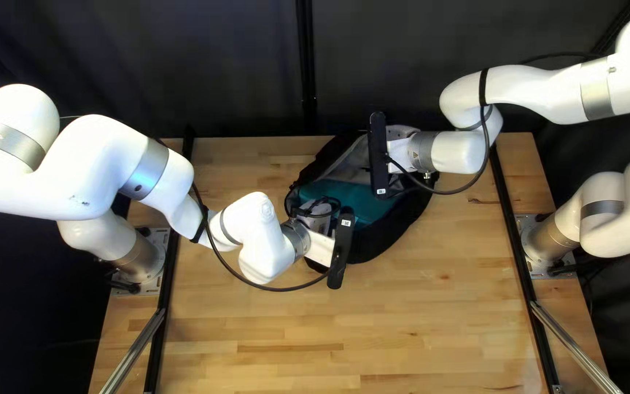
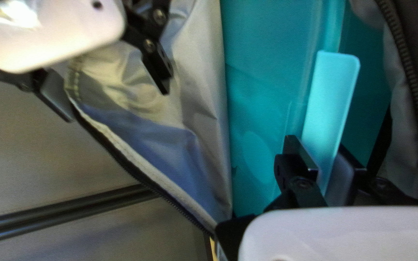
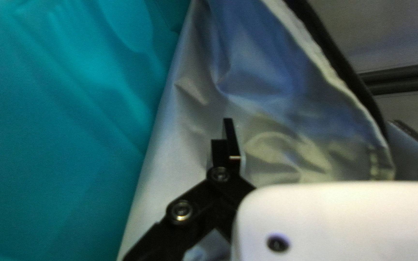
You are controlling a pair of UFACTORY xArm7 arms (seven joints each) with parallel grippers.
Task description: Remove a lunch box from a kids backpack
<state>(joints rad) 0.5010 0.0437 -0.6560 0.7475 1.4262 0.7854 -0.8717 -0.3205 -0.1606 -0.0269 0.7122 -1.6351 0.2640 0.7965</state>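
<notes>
Two arms reach in over the backpack (image 1: 421, 208), which lies open near the far edge of the worktop (image 1: 402, 314). Nearest, at the pack's near side, is the left claw (image 1: 322, 249). Its fingers are pinched on a pale blue strip (image 2: 332, 92) that sticks up from the teal lunch box (image 2: 260, 96), one finger against each side, with the strip's rounded end reaching out ahead of them. The lunch box is still inside the pack, between its walls; grey lining (image 2: 194, 101) runs along one side of it, and on the other side the black edge carries a zipper (image 2: 414, 92).

Farther back, at the pack's far side, the right claw (image 1: 401, 155) is spread wide. One finger (image 3: 230, 140) is over the grey inner face of the lining, beside the lunch box, and the other is beyond the pack's dark rim, so the cloth stands between them without being squeezed. Past the far edge of the worktop hangs a dark curtain (image 1: 213, 58), with a black upright post (image 1: 306, 58) in front of it.
</notes>
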